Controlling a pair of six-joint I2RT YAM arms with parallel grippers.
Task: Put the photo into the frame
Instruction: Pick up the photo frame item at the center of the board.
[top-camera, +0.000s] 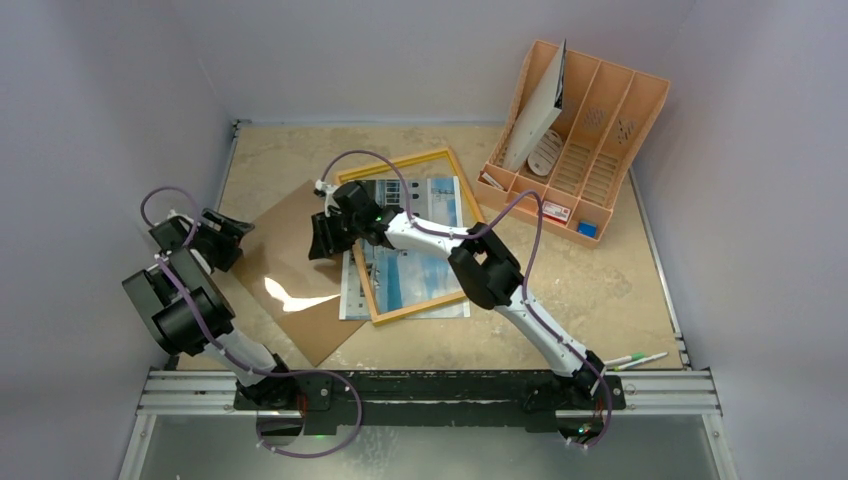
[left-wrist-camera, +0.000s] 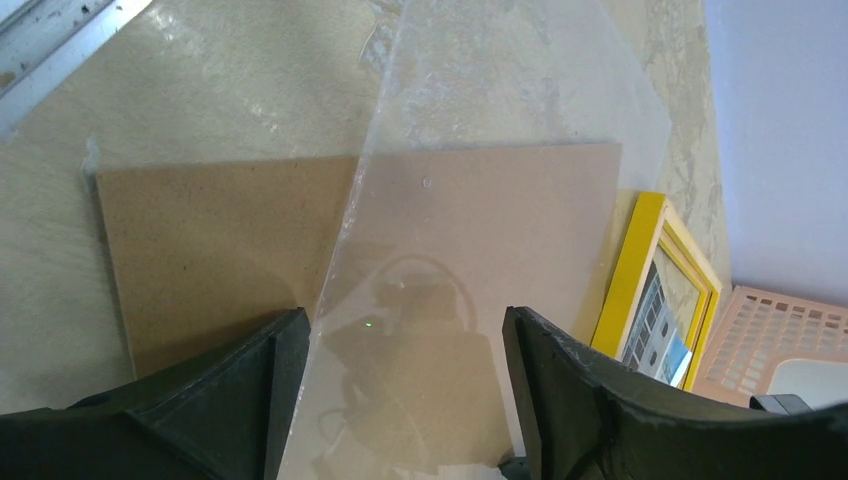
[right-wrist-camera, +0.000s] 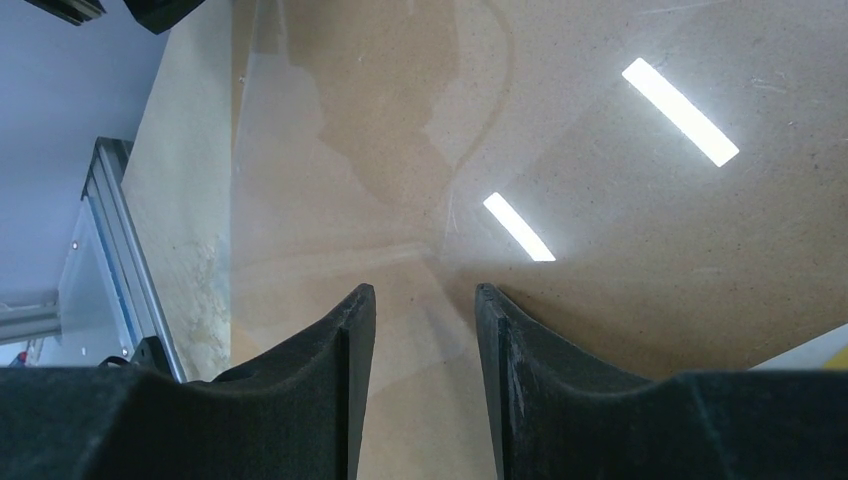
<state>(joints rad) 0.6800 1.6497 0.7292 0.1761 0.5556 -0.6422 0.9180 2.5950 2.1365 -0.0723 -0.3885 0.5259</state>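
Plainly, on the worktop (top-camera: 620, 290) the brown board (top-camera: 290, 265) and clear sheet (left-wrist-camera: 500, 90) lie beneath the released left hand (left-wrist-camera: 405, 320) and right hand (right-wrist-camera: 425, 295). The frame (top-camera: 420, 308) sits askew atop the photo (top-camera: 410, 275), behind the right hand's wrist. Nudging the slick sheet could shift both.

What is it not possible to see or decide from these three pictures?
Top view: the right arm covers the middle of the photo, so its fit inside the frame is unclear.
Left wrist view: a jaw hides much of the frame.
Right wrist view: the clear sheet is faint; whether the right gripper touches it is unclear.
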